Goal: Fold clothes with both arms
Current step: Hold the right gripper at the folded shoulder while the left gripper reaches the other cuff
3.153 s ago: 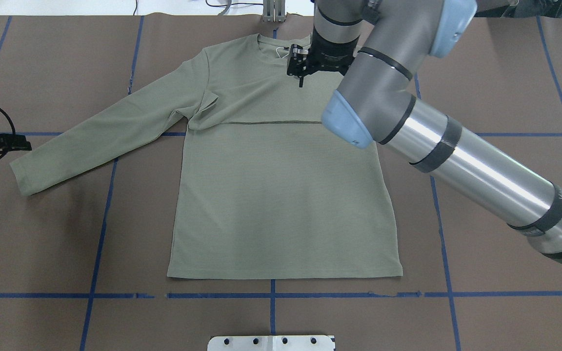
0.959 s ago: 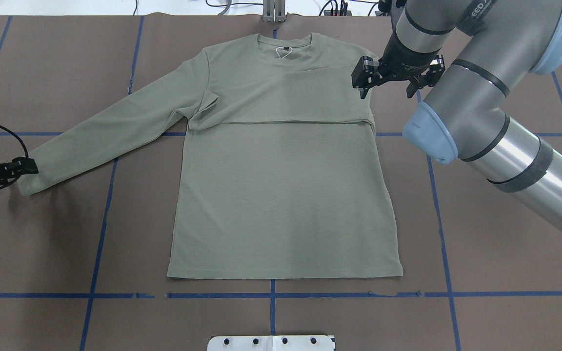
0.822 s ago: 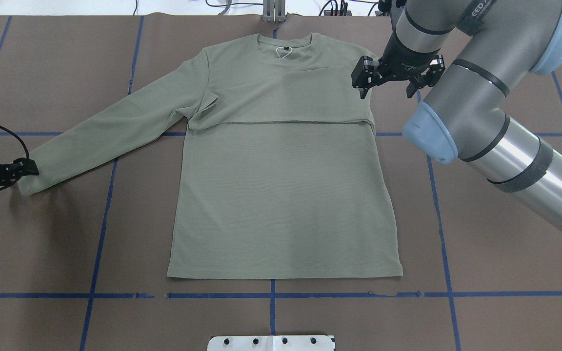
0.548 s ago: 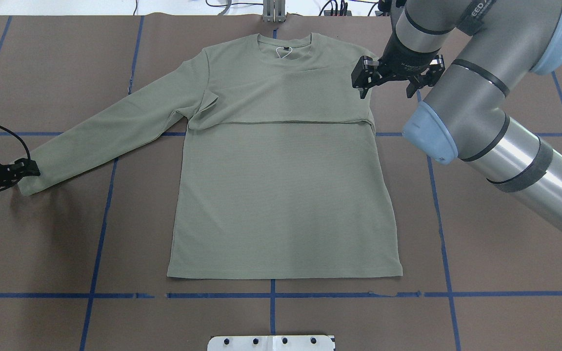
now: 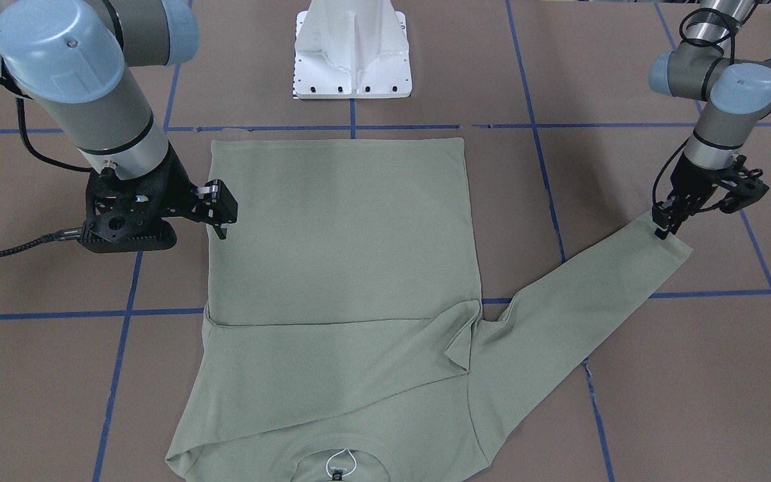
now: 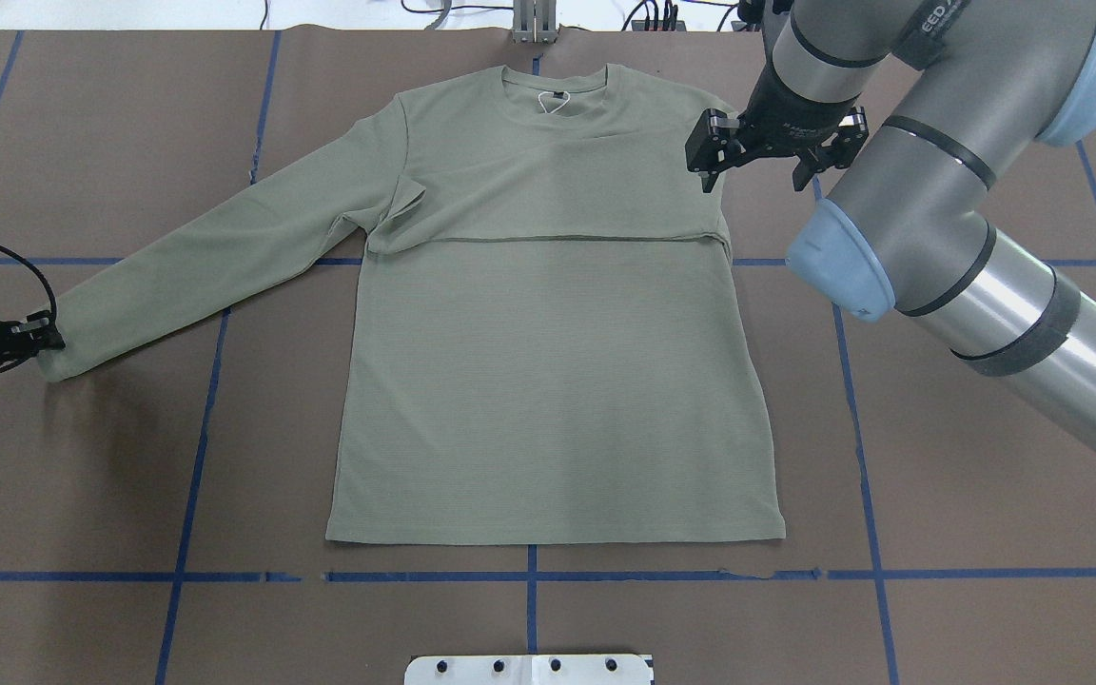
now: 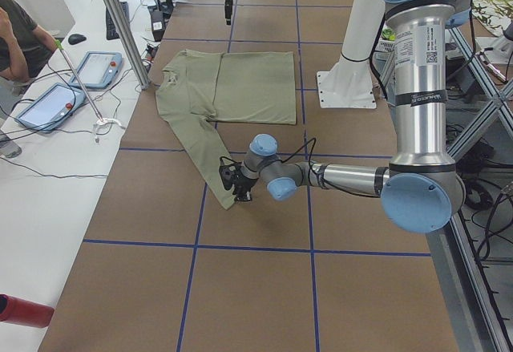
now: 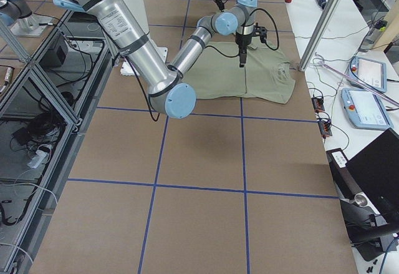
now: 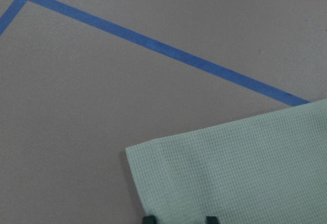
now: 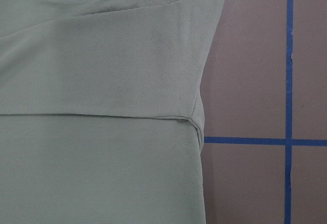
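Fig.: sage shirt (image 6: 548,381) flat at desk (image 6: 82,476) centre, neck far. One sleeve (image 6: 557,205) folded across chest, other stretched left. Left gripper (image 6: 53,335): fingers apart, astride cuff (image 9: 153,163). Right gripper (image 6: 753,181): fingers released, spread wide above far-right shoulder edge.

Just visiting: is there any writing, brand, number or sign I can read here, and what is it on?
"EED": on the top segment of the grey-and-silver right arm, rest cut off.
Printed strip on the silver upright tube of the left arm: too small to read.
Dark neck label of the pale sage-green long-sleeved knit shirt: too small to read.
Nothing else is legible.
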